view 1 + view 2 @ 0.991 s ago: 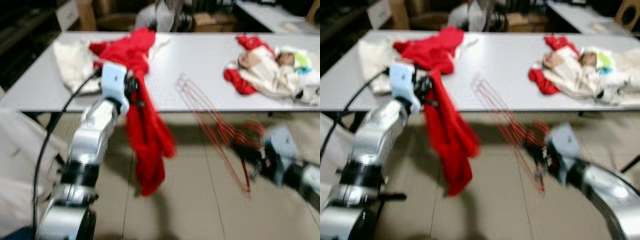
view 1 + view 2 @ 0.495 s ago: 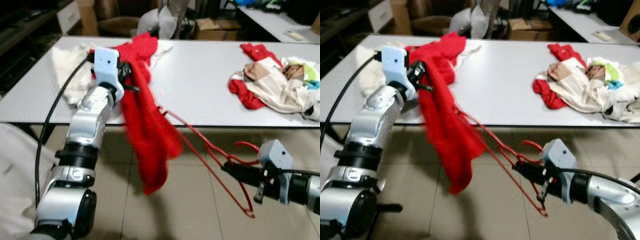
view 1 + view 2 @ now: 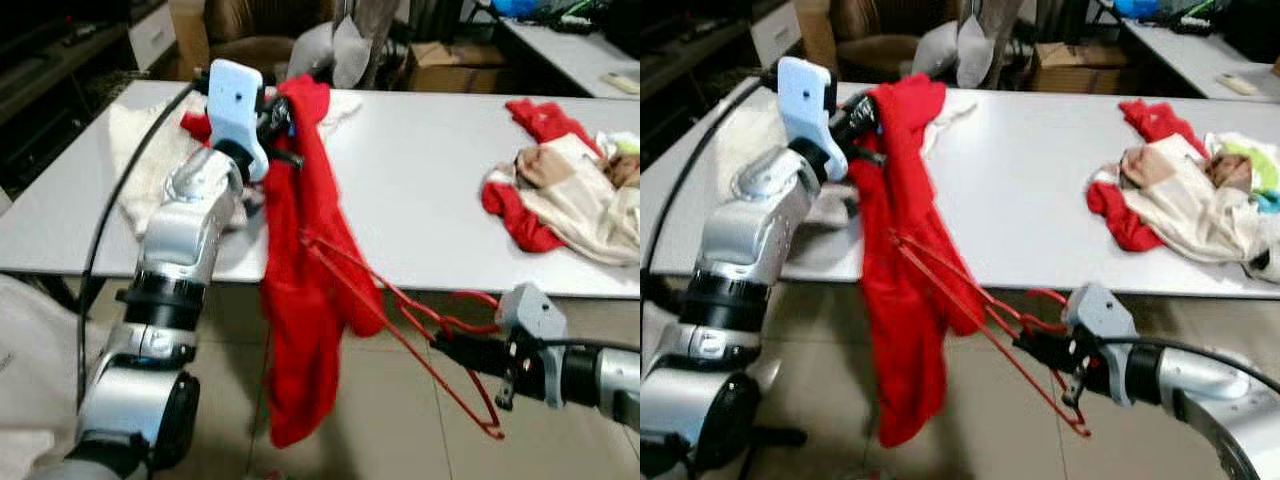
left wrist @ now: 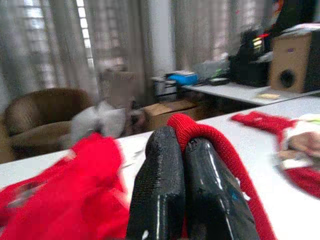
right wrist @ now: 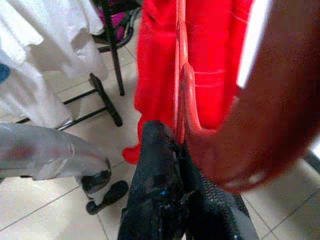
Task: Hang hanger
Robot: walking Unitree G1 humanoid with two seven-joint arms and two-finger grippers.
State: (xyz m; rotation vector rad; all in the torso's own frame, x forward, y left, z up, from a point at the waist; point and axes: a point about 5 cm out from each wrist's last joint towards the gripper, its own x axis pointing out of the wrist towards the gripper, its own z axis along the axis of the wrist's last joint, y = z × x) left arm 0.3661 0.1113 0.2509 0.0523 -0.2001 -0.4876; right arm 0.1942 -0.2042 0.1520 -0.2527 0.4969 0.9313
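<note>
The left gripper (image 3: 285, 125) clamps the red garment (image 3: 305, 290) high so it hangs open; the right gripper (image 3: 450, 348), jaws closed on the hanger (image 3: 400, 310), holds it in front of the garment.

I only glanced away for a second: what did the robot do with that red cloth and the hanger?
The left claw lifted the red garment higher above the table. The right claw pushed the red hanger forward until its tip reached the hanging cloth. Both claws kept their grip, and the clothes pile stayed put.
</note>
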